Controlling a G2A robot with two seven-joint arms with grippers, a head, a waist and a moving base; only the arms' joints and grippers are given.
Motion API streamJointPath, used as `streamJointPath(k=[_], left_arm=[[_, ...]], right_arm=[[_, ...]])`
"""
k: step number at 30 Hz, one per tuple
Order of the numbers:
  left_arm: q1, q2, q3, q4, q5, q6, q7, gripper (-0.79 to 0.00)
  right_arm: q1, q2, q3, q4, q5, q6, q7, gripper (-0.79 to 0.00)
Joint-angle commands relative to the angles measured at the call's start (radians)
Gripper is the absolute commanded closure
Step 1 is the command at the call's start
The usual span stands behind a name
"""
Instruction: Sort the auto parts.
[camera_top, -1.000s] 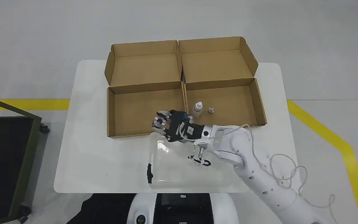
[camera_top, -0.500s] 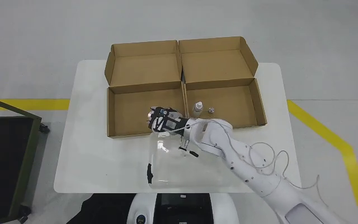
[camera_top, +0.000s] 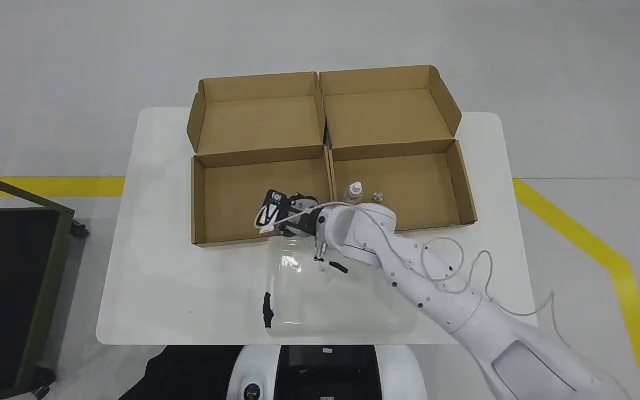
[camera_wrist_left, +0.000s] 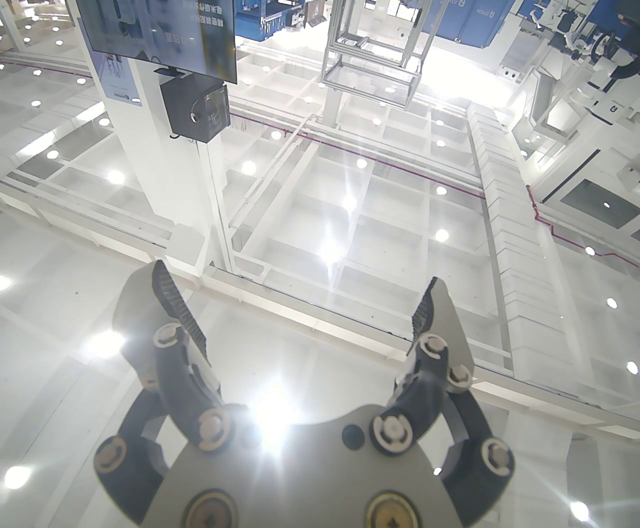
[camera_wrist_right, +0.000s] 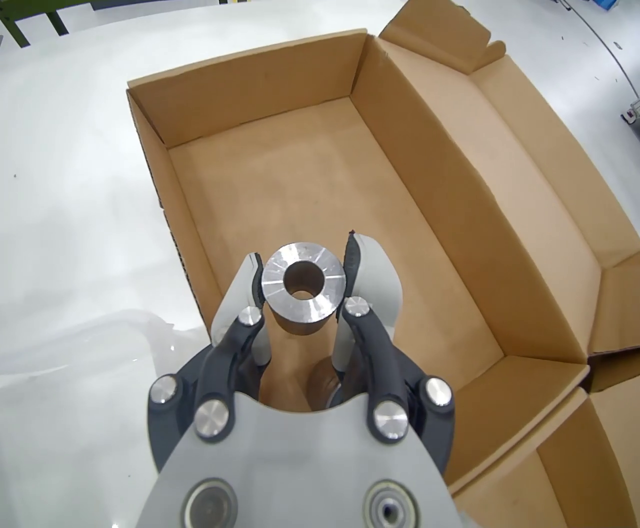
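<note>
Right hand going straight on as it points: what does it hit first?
Probably the white table beyond the left cardboard box, the metal bushing in the right hand touching first; depth unclear.

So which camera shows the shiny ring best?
The right wrist view: the ring sits big and close, held in the right gripper. From the top the gripper hides it; the left wrist view faces the ceiling.

The ring (camera_wrist_right: 304, 290) was bright machined metal, the box (camera_wrist_right: 250, 115) matt, fibrous cardboard, the desk (camera_wrist_right: 75, 175) smooth and faintly glossy.
</note>
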Motion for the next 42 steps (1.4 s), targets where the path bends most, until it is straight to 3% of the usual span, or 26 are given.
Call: streamJointPath(k=[1,5,8,16,24,26,28,31,37,42], left_arm=[[0.0,0.0,0.0,0.0,0.0,0.0,0.0,-0.785],[0.0,0.0,0.0,0.0,0.0,0.0,0.0,-0.785],[0.0,0.0,0.0,0.0,0.0,0.0,0.0,-0.785],[0.0,0.0,0.0,0.0,0.0,0.0,0.0,-0.785],[0.0,0.0,0.0,0.0,0.0,0.0,0.0,-0.785],[0.0,0.0,0.0,0.0,0.0,0.0,0.0,-0.785],[0.0,0.0,0.0,0.0,0.0,0.0,0.0,-0.785],[0.0,0.0,0.0,0.0,0.0,0.0,0.0,-0.785],[0.0,0.0,0.0,0.0,0.0,0.0,0.0,-0.785],[0.0,0.0,0.0,0.0,0.0,0.0,0.0,-0.785]], right_arm=[[0.006,-0.006,-0.005,0.014,0.001,-0.006,0.011,0.0],[0.02,-0.021,-0.015,0.05,0.009,-0.018,0.025,-0.018],[0.031,-0.032,-0.02,0.076,0.018,-0.021,0.028,-0.142],[0.056,-0.057,-0.023,0.124,0.026,-0.032,0.028,-0.277],[0.067,-0.075,-0.019,0.16,0.03,-0.038,0.031,-0.302],[0.069,-0.077,-0.009,0.155,0.035,-0.04,0.022,-0.339],[0.066,-0.075,0.005,0.133,0.033,-0.043,0.012,-0.416],[0.049,-0.066,0.038,0.082,0.033,-0.052,0.008,-0.597],[-0.026,-0.03,0.134,-0.079,0.026,-0.087,0.013,-0.782],[-0.121,0.006,0.23,-0.232,0.01,-0.118,0.024,-0.785]])
